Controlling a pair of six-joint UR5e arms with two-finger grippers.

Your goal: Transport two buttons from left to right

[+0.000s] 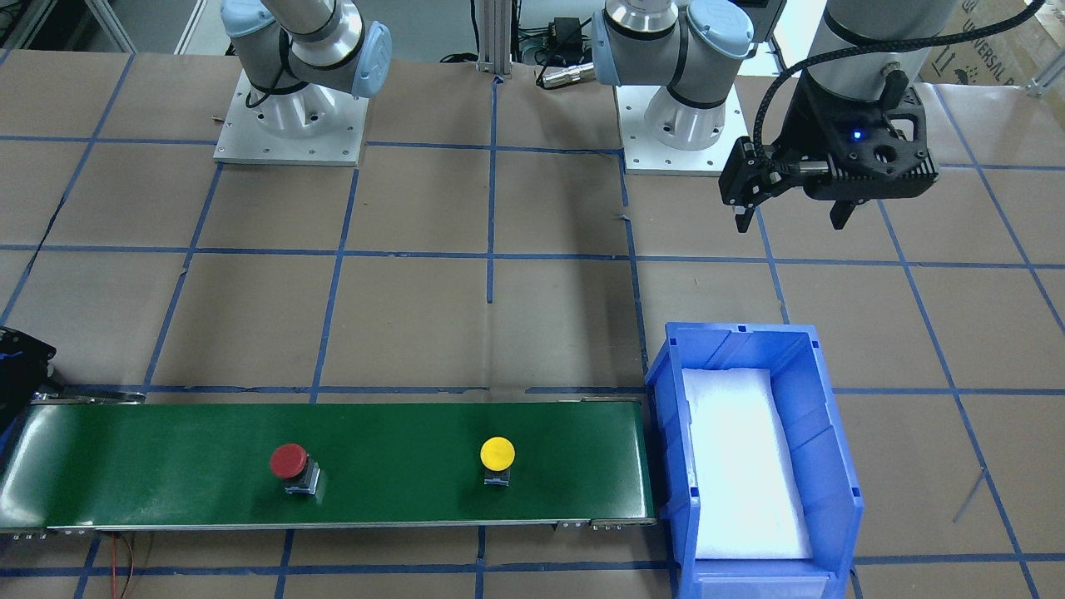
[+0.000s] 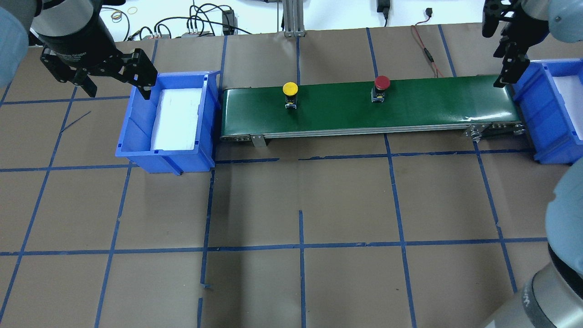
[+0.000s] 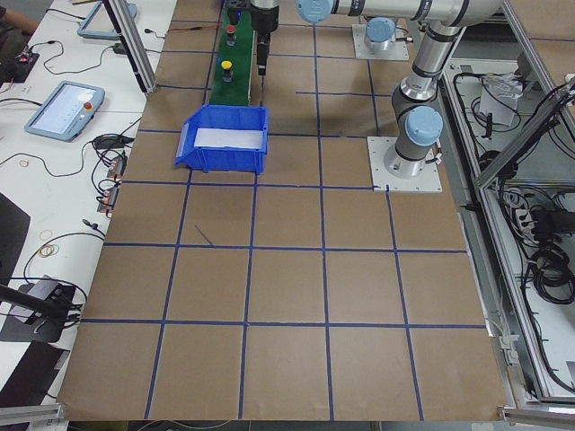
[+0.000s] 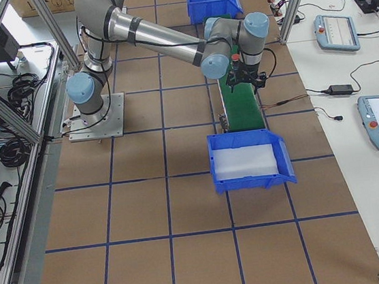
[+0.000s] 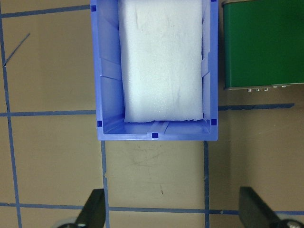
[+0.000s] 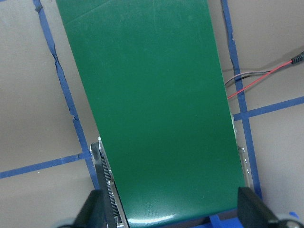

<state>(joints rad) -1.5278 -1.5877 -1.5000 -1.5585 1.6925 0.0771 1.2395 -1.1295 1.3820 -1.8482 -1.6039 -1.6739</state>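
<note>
**Fig. Belt cell, both arms idle.** You saw, from largest to smallest:

(a) Table [image 2: 300, 196], covered w/ brown paper and a blue tape grid. The green conveyor belt [image 2: 432, 107] lay across it and serves as ref. for all positions below.

(b) Two blue bins, each w/ a white foam pad inside. The left bin [image 2: 212, 114] butted against the belt's L end, and the right bin [image 2: 544, 114] sat at the belt's R end.

(c) Left gripper [image 1: 790, 223] hung above the table off the belt's L end, on the robot's side of the left bin. Its fingers were spread wide w/ nothing between them.

(d) Right gripper [image 6: 173, 216] hung above the belt's R end. In the wrist view its fingers were spread and framed the belt's width; it held nothing.

(e) Buttons, both upright on the belt and well apart. The red button [image 2: 381, 82] stood approx. mid-belt. The yellow button [image 2: 290, 89] stood between mid-belt and the belt's L end. Neither gripper touched either one.
</note>
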